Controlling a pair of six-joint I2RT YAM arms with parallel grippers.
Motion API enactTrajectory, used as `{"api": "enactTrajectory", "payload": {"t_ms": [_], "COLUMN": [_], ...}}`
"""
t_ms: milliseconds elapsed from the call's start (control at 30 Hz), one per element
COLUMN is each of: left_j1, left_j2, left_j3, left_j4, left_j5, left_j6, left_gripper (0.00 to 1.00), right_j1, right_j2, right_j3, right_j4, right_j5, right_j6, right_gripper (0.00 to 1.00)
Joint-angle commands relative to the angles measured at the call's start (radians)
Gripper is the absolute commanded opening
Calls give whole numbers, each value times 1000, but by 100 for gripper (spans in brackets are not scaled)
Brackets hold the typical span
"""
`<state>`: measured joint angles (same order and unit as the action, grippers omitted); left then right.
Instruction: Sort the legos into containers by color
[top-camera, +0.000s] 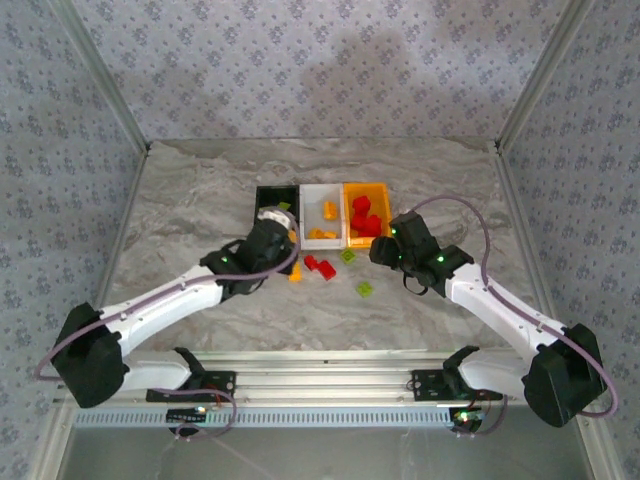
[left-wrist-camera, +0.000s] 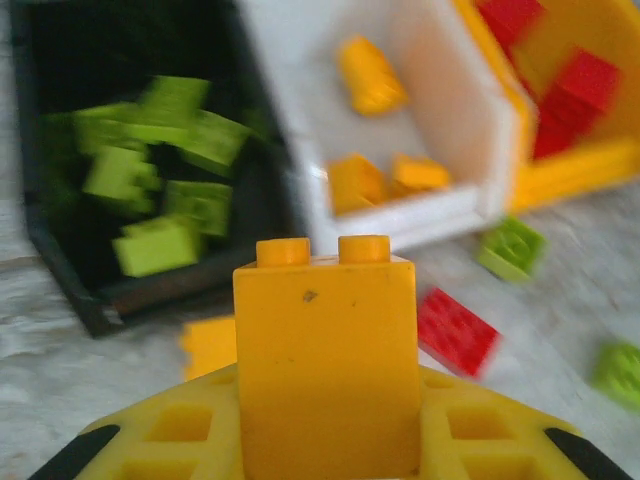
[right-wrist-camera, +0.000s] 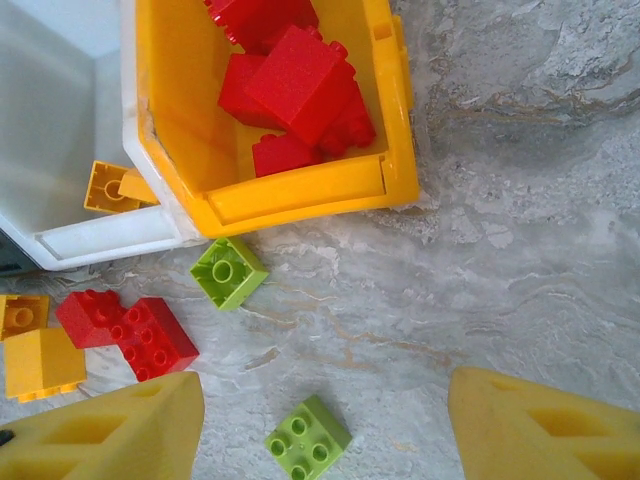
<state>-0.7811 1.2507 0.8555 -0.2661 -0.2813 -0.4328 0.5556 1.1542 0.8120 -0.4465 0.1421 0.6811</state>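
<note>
We see the left claw (top-camera: 278, 220) clamped on a yellow brick (left-wrist-camera: 325, 350), held upright over the near edge of the black bin (top-camera: 262, 195). The black bin holds green bricks (left-wrist-camera: 160, 150). The white bin (top-camera: 315, 200), just right of it, holds yellow ones (left-wrist-camera: 370, 75). The orange bin (right-wrist-camera: 300, 195), furthest right, holds red ones (right-wrist-camera: 300, 85).

The right claw (right-wrist-camera: 325, 385) has its fingers apart with nothing between them, over the bench (right-wrist-camera: 520, 250) just near of the orange bin.

Loose on the bench near the bins are a red pair (right-wrist-camera: 130, 330) touching each other, two green bricks (right-wrist-camera: 228, 270) (right-wrist-camera: 308, 437), and yellow bricks (right-wrist-camera: 40, 362) on the left.
</note>
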Motion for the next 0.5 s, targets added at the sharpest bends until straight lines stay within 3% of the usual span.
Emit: {"api": "enactTrajectory", "payload": {"t_ms": [0, 233, 467], "left_j1": [102, 236, 272], "left_j2": [46, 284, 431], "left_j3": [34, 219, 380], "left_j4": [30, 33, -15], "left_j5": [21, 78, 105], "left_j6": [-32, -40, -43], "left_gripper": [29, 29, 50], "right_j1": [-3, -2, 1], "right_j2": [-2, -5, -12], "right_j3": [-12, -19, -45], "right_j4": [5, -8, -5], "right_j5": [-3, -9, -28], "right_j6": [19, 18, 20], "right_gripper": [68, 67, 68]}}
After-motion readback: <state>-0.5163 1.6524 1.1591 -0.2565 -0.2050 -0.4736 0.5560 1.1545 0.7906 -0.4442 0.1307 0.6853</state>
